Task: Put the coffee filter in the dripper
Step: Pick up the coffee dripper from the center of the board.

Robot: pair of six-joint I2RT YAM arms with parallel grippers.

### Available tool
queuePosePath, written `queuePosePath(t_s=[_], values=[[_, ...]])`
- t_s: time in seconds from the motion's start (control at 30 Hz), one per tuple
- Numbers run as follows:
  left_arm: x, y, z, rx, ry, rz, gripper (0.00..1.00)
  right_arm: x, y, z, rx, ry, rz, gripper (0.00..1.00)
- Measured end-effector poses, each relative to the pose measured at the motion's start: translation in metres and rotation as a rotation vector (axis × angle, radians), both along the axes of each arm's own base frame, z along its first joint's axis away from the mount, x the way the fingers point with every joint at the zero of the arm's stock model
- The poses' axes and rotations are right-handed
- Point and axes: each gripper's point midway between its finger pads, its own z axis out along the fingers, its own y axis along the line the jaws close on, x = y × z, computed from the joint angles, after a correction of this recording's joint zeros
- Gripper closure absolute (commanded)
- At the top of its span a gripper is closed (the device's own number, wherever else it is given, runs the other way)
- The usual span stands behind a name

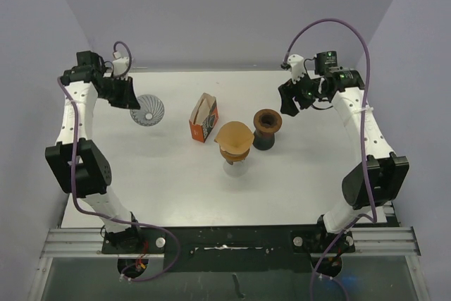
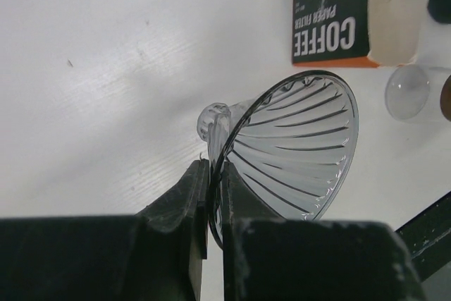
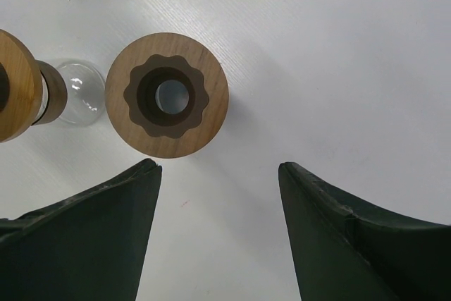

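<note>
Left fingers (image 1: 132, 99) are closed on the rim of the clear ribbed glass dripper (image 2: 296, 153), which is held tilted on its side well above the white surface (image 1: 176, 188) at far left. Near the centre stands an open-topped coffee filter box (image 1: 203, 119). Just to its right, a tan cone (image 1: 234, 137) sits on a glass vessel (image 1: 235, 168). Next comes a dark wooden stand (image 3: 166, 94) with a round central hole. Right fingers (image 1: 289, 102) are spread apart and hold nothing, hovering beside the stand.
</note>
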Motion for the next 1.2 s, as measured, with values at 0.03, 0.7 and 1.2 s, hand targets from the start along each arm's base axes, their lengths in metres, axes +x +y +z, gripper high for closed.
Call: queuePosePath(t_s=[0.03,0.7,1.2], values=[[0.005,-0.004,0.012,-0.003,-0.024,-0.006,1.0,0.0,0.0,0.001,0.0,-0.003,0.0,0.31],[0.058,-0.209,0.108,-0.179,-0.196,-0.26,1.0,-0.01,-0.036,0.011,0.033,-0.047,-0.093,0.31],[0.04,-0.341,0.098,-0.356,-0.134,-0.345,1.0,-0.039,-0.066,0.016,0.126,-0.105,-0.151,0.29]])
